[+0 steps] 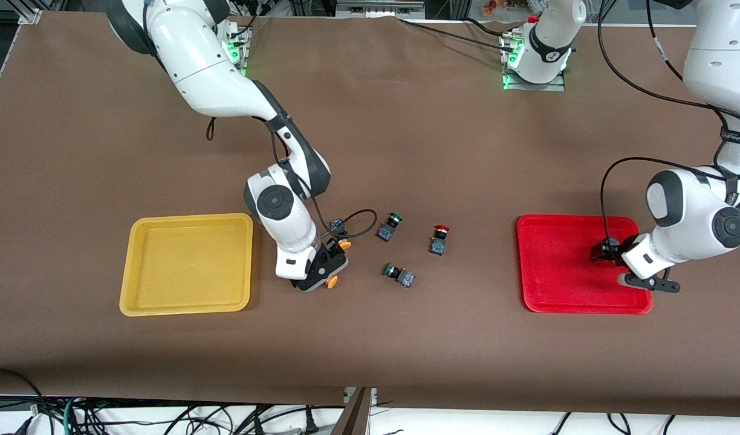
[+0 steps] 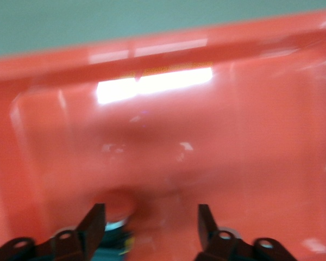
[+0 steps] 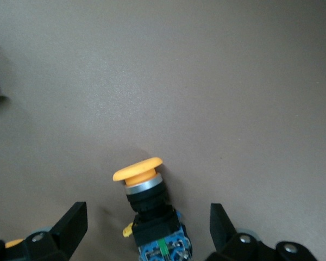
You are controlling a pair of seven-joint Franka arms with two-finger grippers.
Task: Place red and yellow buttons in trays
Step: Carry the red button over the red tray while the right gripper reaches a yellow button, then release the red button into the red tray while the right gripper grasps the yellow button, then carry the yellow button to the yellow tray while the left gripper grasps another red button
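My left gripper (image 1: 607, 252) is low over the red tray (image 1: 557, 266), at the tray's edge toward the left arm's end of the table. In the left wrist view it (image 2: 149, 215) is open, and a red-capped button (image 2: 115, 202) lies on the tray floor (image 2: 217, 141) close to one finger (image 2: 93, 225). My right gripper (image 1: 323, 267) is down at the table beside the yellow tray (image 1: 188, 266). In the right wrist view it (image 3: 146, 217) is open around a yellow-capped button (image 3: 144, 187), not touching it. Two yellow caps (image 1: 344, 244) (image 1: 332, 282) show by that gripper. Another red button (image 1: 439, 238) lies mid-table.
Two green-capped switches (image 1: 389, 226) (image 1: 399, 273) lie on the brown table between the right gripper and the loose red button. The yellow tray holds nothing. A black cable loops from the right wrist over the table near the farther yellow cap.
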